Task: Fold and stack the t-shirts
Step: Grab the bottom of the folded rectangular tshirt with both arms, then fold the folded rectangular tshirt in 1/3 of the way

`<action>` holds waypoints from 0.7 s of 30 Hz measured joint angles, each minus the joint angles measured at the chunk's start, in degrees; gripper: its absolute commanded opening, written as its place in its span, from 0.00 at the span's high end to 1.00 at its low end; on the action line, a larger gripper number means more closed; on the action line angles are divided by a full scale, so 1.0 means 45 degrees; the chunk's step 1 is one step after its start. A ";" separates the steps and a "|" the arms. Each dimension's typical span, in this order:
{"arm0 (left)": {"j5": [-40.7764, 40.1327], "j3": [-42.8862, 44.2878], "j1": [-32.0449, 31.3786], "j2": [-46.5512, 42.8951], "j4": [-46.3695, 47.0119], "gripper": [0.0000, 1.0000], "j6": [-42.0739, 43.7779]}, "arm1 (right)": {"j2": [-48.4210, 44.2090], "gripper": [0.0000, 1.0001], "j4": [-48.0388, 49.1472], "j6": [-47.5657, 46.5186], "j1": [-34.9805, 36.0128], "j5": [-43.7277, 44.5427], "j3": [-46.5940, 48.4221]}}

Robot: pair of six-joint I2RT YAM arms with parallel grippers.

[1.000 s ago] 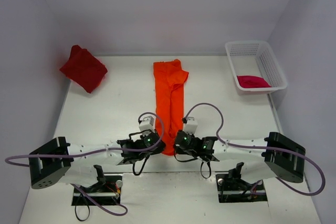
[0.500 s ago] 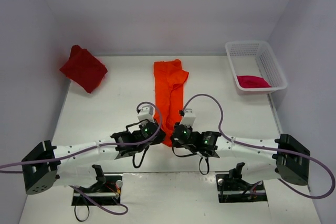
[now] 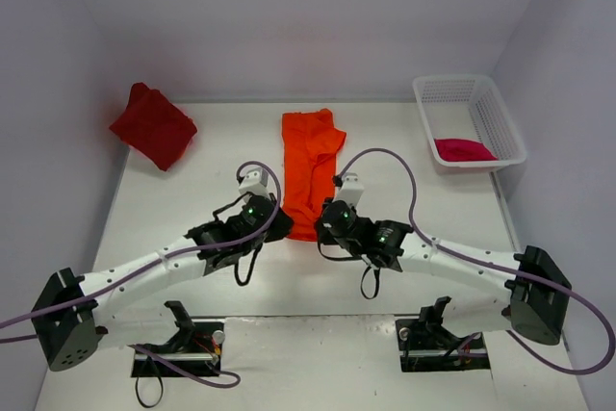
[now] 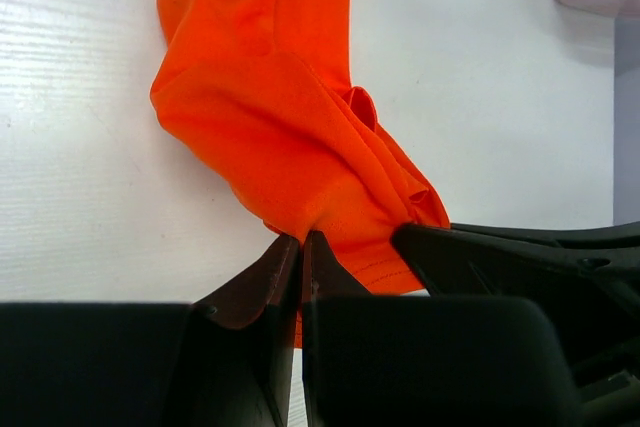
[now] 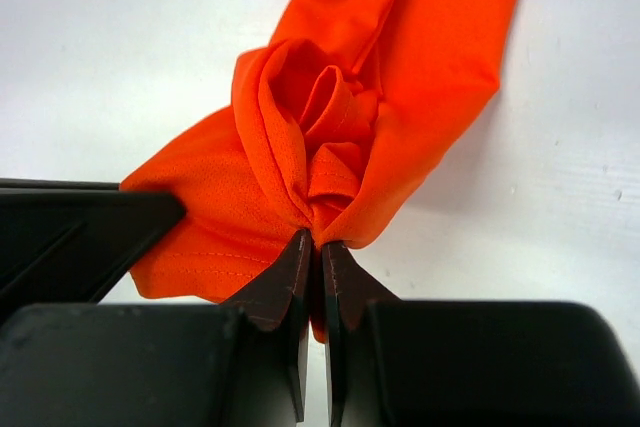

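The orange t-shirt (image 3: 310,153) lies as a long narrow strip down the middle of the bench (image 3: 192,194). Its near end is bunched up where the left gripper (image 4: 301,243) and the right gripper (image 5: 318,243) meet side by side, each clenched on a pinch of the hem. The dark red t-shirt (image 3: 153,126) sits well apart at the back-left corner, the crimson-pink t-shirt (image 3: 463,149) lies inside the white mesh basket (image 3: 504,128) at the back-right corner, and purple cables (image 3: 375,150) loop over both wrists.

White table (image 3: 173,190) between pale lilac walls (image 3: 289,16).
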 measured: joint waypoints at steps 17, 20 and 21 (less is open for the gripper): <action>0.0933 0.1972 0.1268 0.1554 -0.0068 1.00 0.1302 | 0.1433 1.00 -0.0107 -0.1846 -0.1433 -0.0248 0.1919; 0.1020 0.2273 0.1360 0.1885 -0.0053 1.00 0.1433 | 0.1598 1.00 -0.0141 -0.2108 -0.1685 -0.0311 0.2215; 0.1039 0.2356 0.1394 0.1962 -0.0024 1.00 0.1452 | 0.1622 1.00 -0.0136 -0.2186 -0.1763 -0.0330 0.2293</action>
